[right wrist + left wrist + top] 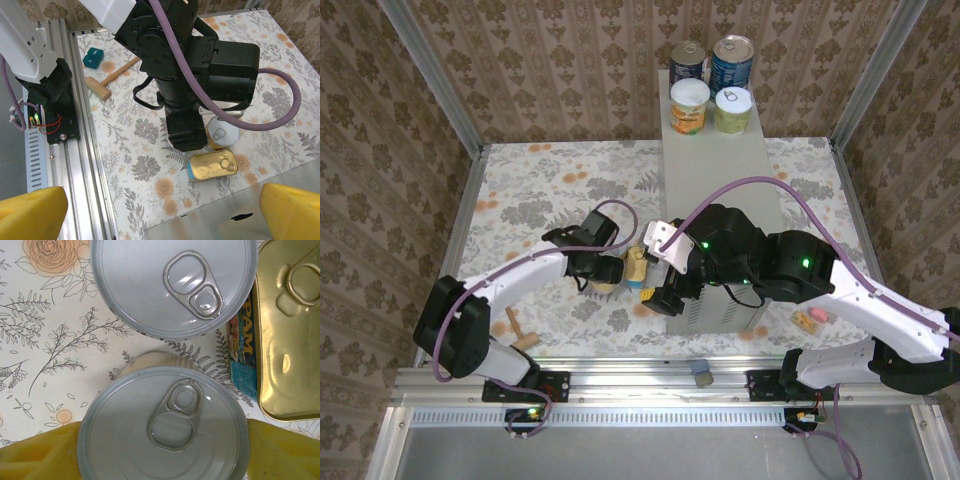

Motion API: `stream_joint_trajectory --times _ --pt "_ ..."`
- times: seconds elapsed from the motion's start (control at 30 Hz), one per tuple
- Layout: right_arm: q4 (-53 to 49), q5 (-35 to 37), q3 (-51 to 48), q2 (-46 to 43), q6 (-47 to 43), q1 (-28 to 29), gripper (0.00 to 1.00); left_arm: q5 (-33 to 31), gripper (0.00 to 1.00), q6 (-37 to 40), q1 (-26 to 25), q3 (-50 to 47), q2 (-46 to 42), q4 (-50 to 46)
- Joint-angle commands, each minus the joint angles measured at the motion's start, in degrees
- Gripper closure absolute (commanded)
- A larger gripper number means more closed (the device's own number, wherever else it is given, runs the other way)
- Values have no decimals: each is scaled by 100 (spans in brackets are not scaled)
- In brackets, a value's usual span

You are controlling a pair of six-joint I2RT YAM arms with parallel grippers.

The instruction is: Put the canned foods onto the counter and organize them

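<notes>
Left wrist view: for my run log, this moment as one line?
left gripper: flanking pull-tab can | right gripper: open, empty | counter: four cans | table: oblong tin

Brown damask wallpaper [550, 70] on three sides; floral-print table [540, 190]; aluminium rail [620, 385] along near edge.

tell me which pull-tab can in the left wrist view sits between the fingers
The lower can, flanked by the yellow fingers; the upper can stands beyond them, beside the gold oblong tin.
</notes>
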Motion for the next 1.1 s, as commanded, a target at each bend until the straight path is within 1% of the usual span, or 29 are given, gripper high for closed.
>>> stream_joint_trajectory --times 0.0,0.17,0.4,0.53,0.77,1.07 --pt "-28 208 -85 -100 -56 27 0 52 30 107 26 185 -154 -6" --pt "-34 258 -90 -149 -34 26 0 8 31 230 25 395 -280 -264" --pt "33 314 -183 -249 -6 29 0 27 40 484 22 855 -575 -825" --pt "50 386 -226 -332 -11 31 0 3 42 642 23 1230 -718 -1229" --pt "57 606 -350 -558 7 28 0 40 45 1065 18 2154 -884 -2097" --pt "-103 924 -413 -1057 -29 27 0 573 45 1617 26 3740 -920 -3061"
